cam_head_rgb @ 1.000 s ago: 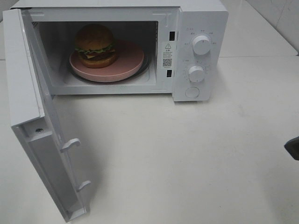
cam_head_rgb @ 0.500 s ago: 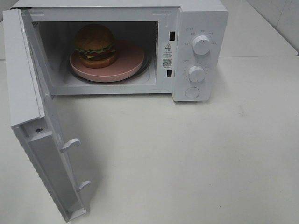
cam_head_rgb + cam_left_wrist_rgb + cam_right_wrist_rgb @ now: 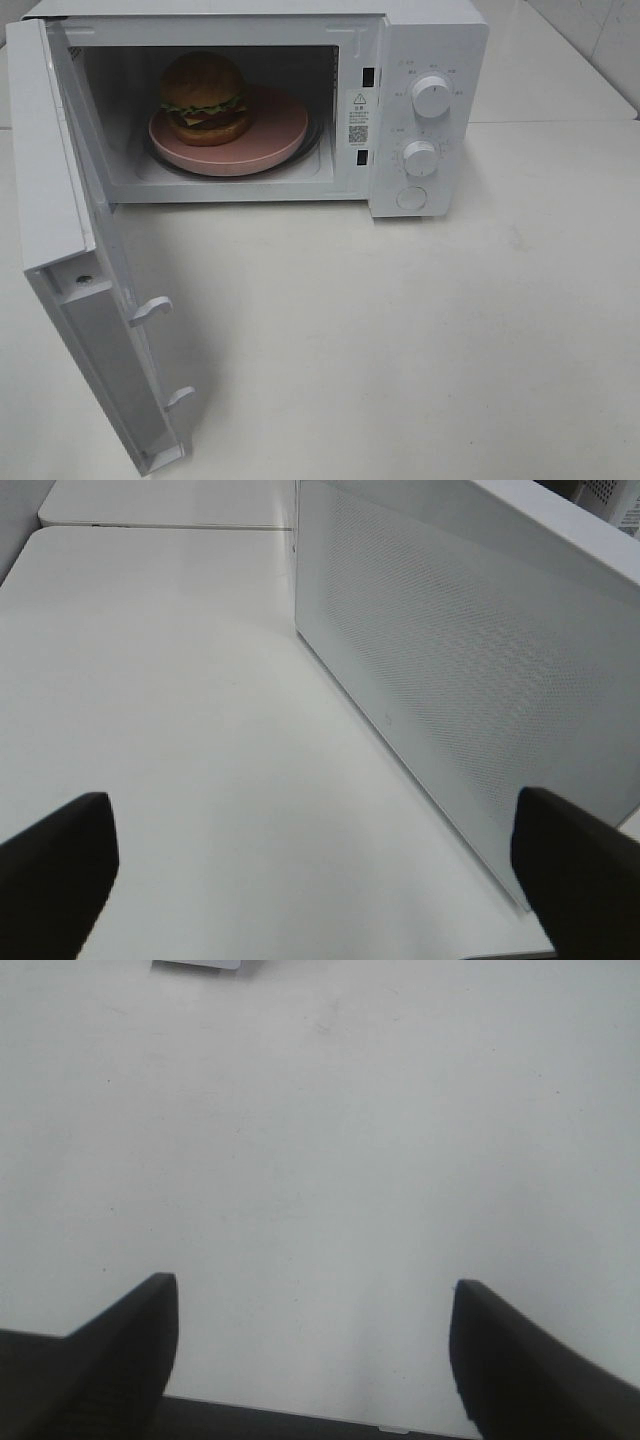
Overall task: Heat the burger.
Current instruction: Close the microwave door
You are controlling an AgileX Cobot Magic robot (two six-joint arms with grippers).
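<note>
We log: table [image 3: 420, 330] bears microwave [image 3: 430, 40], door [image 3: 60, 200] swung wide. Inside microwave: plate [image 3: 275, 125], burger [image 3: 205, 97] on plate's hinge-side part. Left gripper [image 3: 312, 810] beside door's outer face, jaws spread, empty. Right gripper [image 3: 315, 1288] over table before microwave, jaws spread, empty.

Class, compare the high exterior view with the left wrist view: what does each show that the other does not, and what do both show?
Only the exterior view: the burger on the pink plate inside the microwave, and its knobs. Only the left wrist view: the open left gripper. Both: the open door and white table.
</note>
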